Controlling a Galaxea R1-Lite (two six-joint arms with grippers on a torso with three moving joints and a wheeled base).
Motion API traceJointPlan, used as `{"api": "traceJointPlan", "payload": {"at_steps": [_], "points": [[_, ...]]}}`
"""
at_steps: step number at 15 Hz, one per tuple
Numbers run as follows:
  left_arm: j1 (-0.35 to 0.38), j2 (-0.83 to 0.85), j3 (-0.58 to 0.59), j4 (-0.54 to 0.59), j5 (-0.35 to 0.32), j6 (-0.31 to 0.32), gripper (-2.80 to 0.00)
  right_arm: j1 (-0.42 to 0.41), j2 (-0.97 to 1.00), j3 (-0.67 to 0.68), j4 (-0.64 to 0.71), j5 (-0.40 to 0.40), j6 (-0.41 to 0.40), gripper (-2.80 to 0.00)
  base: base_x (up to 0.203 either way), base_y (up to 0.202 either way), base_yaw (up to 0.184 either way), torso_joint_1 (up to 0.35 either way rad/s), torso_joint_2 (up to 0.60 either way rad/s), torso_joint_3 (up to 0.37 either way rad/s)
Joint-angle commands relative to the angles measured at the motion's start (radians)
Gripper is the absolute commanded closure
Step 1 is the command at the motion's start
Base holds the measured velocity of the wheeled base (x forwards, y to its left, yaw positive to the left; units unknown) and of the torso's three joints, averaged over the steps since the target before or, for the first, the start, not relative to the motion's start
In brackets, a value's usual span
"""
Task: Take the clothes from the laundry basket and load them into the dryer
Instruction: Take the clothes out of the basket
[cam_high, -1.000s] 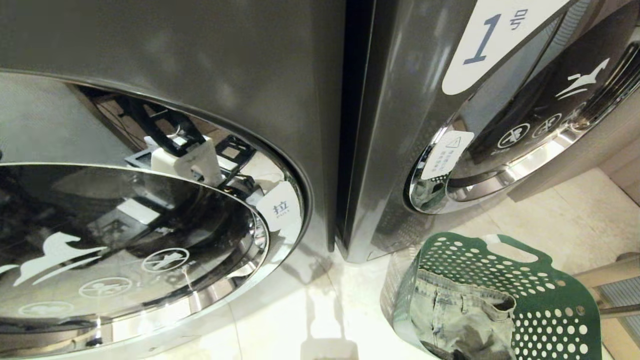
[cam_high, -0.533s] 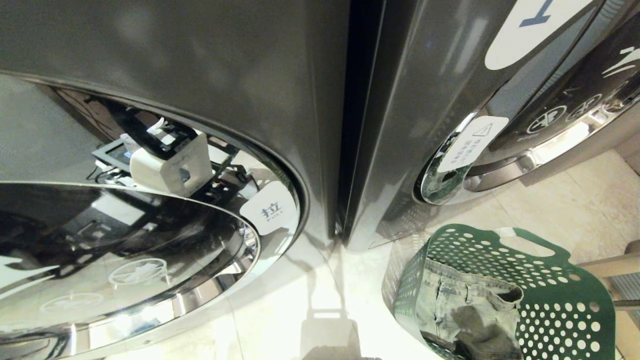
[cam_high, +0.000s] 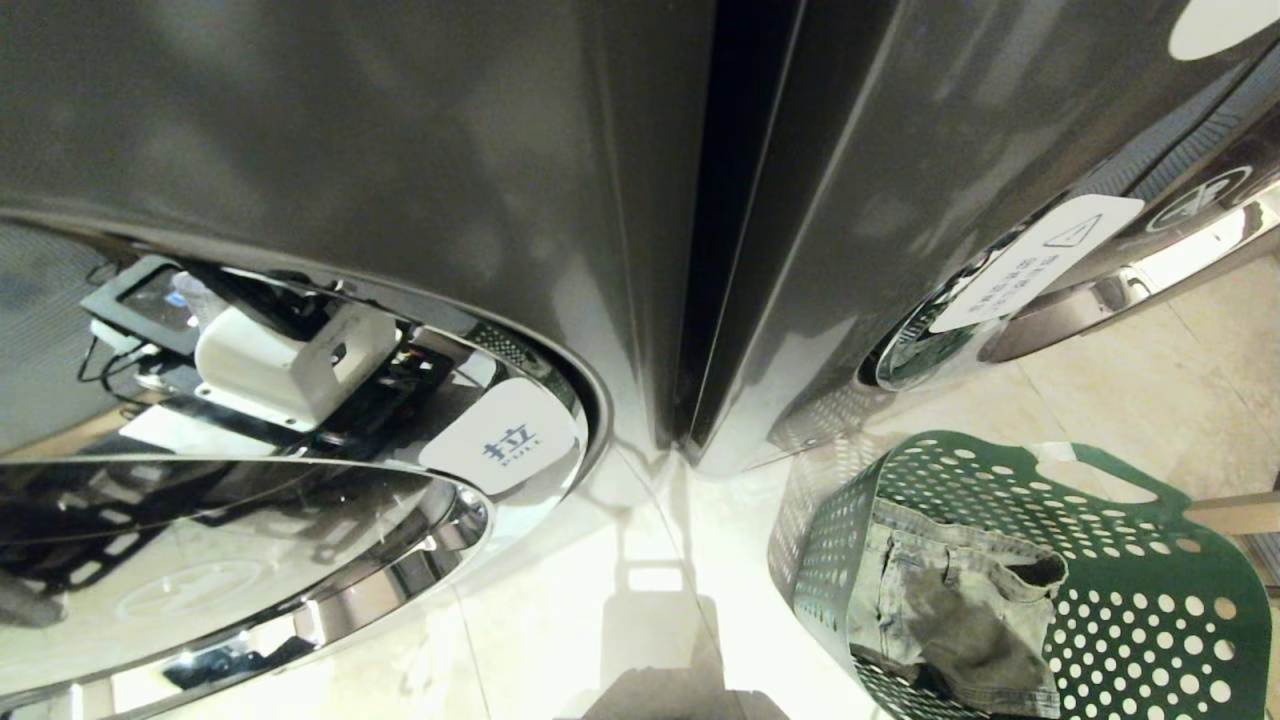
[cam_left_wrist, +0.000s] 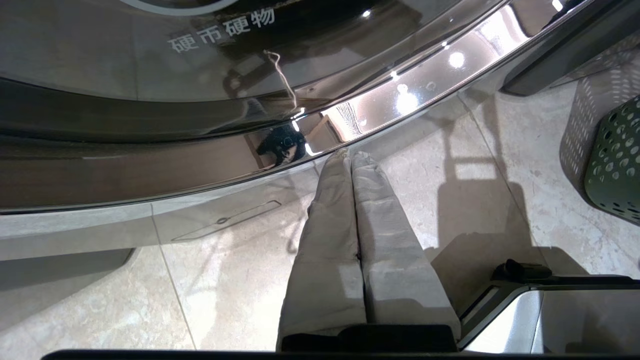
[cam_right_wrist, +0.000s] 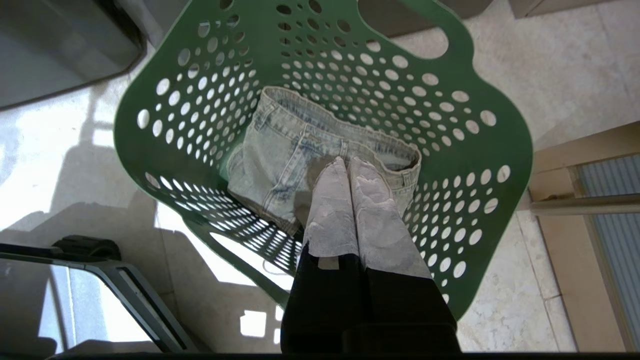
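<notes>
One pair of jeans (cam_right_wrist: 300, 150) is lying crumpled in the green laundry basket (cam_high: 1150, 560) at the lower right of the head view, beside the dryer (cam_high: 400, 200) with its door shut. Right gripper (cam_right_wrist: 347, 162) is hanging above the denim, left gripper (cam_left_wrist: 350, 155) near the door rim — fingers together on both. Advisable: open the door first, then grip a thick fold.

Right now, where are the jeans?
The jeans lie inside the green laundry basket on the floor, lower right in the head view, in front of the right-hand machine; the right gripper hangs above them.
</notes>
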Motion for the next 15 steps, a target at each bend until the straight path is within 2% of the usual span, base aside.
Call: {"api": "traceJointPlan", "payload": {"at_steps": [1,3,5,7,9,10,12,14,15], "points": [[0.001,0.001,0.000,0.001,0.002,-0.001,0.00,0.000,0.000,0.000,0.000,-0.001,0.002,0.00,0.000,0.000,0.000,0.002,0.00,-0.200],[-0.001,0.000,0.000,0.001,0.002,0.000,0.00,-0.003,0.017,-0.067,0.023,-0.022,-0.021,0.00,0.000,0.000,0.000,0.007,0.00,-0.154],[0.001,0.001,0.000,0.001,0.002,0.000,0.00,-0.003,0.126,-0.285,0.104,-0.052,-0.020,0.00,0.000,0.000,0.000,0.004,0.00,-0.046],[0.001,0.000,0.000,0.000,0.002,0.000,0.00,-0.003,0.366,-0.498,0.168,-0.069,0.051,0.00,0.000,0.000,0.000,0.000,0.00,0.000],[0.001,0.000,0.000,0.000,0.002,-0.006,0.00,-0.003,0.604,-0.615,0.210,-0.078,0.130,0.00,0.000,0.000,0.000,0.000,0.00,0.000],[0.001,0.000,0.000,0.000,0.002,-0.006,0.00,-0.002,0.698,-0.625,0.224,-0.078,0.166,0.00,0.000,0.000,0.000,0.000,0.00,0.000],[-0.001,0.000,0.000,0.000,0.002,-0.006,0.00,0.001,0.823,-0.553,0.228,-0.062,0.213,0.00,0.000,0.000,0.000,0.000,0.00,0.000],[0.000,0.000,0.000,0.000,0.002,-0.006,0.00,0.003,0.949,-0.473,0.227,0.029,0.249,0.00,0.000,0.000,0.000,0.000,0.00,0.000],[-0.001,0.000,0.000,0.000,0.002,-0.006,0.00,0.004,0.997,-0.433,0.226,0.107,0.268,0.00,0.000,0.000,0.000,0.000,0.00,0.000]]}}
